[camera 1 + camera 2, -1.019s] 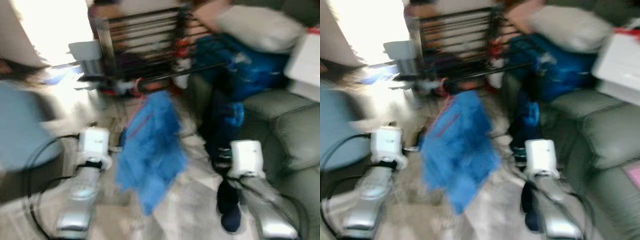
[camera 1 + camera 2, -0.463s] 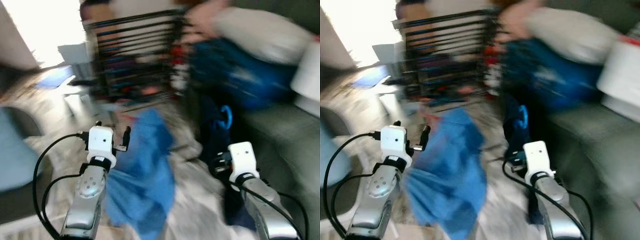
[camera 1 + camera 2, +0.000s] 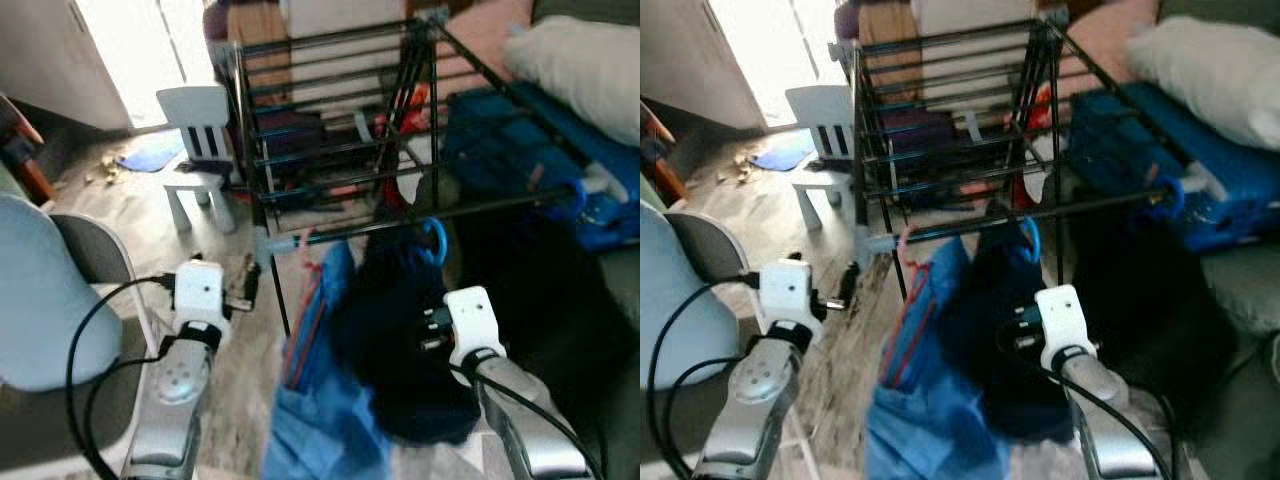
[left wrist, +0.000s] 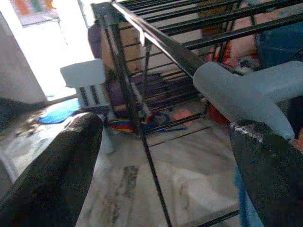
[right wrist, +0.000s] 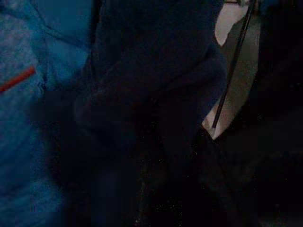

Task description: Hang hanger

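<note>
Just above the right tool (image 3: 428, 330), blue hanger (image 3: 434, 236) is just below rack rail (image 3: 470, 205).

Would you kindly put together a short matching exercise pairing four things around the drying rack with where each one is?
Things:
1. blue garment
2. dark navy garment
3. small white chair
4. white pillow

Places:
A. on the floor to the left of the rack
B. hanging from the drying rack front bar, on the left
C. on top of blue things to the right of the rack
D. just below the front bar, held by the right arm

Pairs: 1-B, 2-D, 3-A, 4-C
</note>
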{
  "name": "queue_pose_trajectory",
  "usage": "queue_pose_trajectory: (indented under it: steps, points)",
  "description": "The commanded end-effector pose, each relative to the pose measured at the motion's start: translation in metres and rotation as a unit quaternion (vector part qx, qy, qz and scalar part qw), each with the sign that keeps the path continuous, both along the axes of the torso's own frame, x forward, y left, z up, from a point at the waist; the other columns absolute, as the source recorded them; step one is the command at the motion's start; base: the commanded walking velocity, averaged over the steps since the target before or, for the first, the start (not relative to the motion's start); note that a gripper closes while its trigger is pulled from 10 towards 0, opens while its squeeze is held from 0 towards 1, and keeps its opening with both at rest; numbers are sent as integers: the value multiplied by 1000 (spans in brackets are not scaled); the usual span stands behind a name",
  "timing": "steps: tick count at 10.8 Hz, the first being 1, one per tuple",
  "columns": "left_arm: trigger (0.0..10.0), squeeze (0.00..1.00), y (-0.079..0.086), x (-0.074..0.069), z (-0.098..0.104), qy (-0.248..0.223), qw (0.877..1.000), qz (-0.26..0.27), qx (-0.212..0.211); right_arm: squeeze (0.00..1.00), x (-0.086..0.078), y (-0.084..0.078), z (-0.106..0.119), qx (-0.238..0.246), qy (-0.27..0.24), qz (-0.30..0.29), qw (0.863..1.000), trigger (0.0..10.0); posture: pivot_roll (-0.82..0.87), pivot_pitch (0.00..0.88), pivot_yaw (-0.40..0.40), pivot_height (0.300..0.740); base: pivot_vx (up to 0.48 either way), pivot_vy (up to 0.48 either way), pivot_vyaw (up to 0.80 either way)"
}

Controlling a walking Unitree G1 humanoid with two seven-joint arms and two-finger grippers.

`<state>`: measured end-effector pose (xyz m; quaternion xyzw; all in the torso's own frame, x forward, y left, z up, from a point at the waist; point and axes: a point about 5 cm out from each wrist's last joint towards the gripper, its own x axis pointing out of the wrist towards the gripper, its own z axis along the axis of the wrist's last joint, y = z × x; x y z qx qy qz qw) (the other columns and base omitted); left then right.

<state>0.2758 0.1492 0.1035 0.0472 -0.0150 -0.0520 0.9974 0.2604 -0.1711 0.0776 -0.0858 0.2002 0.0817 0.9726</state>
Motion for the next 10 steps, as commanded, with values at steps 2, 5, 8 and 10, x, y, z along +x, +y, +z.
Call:
queue_pose_trajectory:
  steps: [2,5,8,10]
  points:
    - [10000,0,7,2,3,-2,1000,8,3,0,7,1,11,1,-29,-7,1000,10000,-226,0,87,740,0,0,0]
    - [10000,0,4,1,1,3,1000,-4,-3,0,11,-12,10,0,-21,-54,998,10000,-223,0,89,740,0,0,0]
    - [10000,0,1,0,-1,7,1000,-13,0,0,38,-33,24,-2,-19,-67,998,10000,-221,0,91,740,0,0,0]
    - [10000,0,0,1,-1,8,1000,-16,0,0,56,-27,34,-13,-19,-28,999,10000,-211,0,86,740,0,0,0]
